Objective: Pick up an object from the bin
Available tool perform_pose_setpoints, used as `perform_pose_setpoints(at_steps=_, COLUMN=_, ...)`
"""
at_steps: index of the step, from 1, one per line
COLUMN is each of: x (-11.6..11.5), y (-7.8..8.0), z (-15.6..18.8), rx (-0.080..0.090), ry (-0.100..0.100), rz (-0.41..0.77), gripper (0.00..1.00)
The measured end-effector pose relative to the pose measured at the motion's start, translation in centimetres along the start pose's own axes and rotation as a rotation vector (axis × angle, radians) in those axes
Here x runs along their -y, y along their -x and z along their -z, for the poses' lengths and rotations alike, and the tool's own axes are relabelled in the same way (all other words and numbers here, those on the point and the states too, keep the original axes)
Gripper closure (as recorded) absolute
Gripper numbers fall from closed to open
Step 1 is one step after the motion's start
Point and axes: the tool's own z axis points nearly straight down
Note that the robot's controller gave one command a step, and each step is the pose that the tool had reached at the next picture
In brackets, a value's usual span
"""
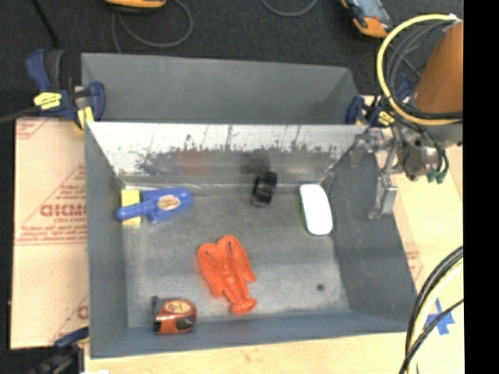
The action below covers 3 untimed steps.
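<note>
Here, in the camera view, the grey bin (366,271) holds six loose things, all but two lying apart from one another on its floor. The gripper (382,197) hangs over the bin's right wall, near the back right corner, at the end of an arm that comes in from the right under an orange cover (440,61) ringed by a yellow cable (387,49). Whether the gripper is open or closed cannot be told from this angle, and none of the six things lies under it.

The thing nearest the gripper is a white oval object (316,209), smooth and rounded like a computer mouse. It lies on the floor near the back wall, towards the right side, with its long axis running front to back. It is near the gripper but not touching it, with a strip of the sloping right wall between them.

Just left of the white object, also close to the back wall, sits a small black object (265,187) whose kind is unclear. Further left, near the left wall, a blue tool (156,206) lies with its handle across a yellow block. An orange toy lobster (227,274) lies in the middle of the floor, towards the front. A tape measure (174,315), orange and black, rests in the front left corner, close against the front wall.
</note>
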Motion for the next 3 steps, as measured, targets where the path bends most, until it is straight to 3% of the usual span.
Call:
perform_pose_setpoints(at_steps=1, x=-5.1, y=-2.0, z=-3.6, rx=0.002, ry=0.000, rz=0.087, gripper=0.00)
perform_pose_setpoints(at_steps=2, x=-7.5, y=-2.8, z=-4.9, rx=-0.003, ry=0.006, rz=0.050, gripper=0.00)
perform_pose_setpoints(at_steps=3, x=-8.0, y=-2.8, z=-8.6, rx=0.002, ry=0.002, rz=0.016, gripper=0.00)
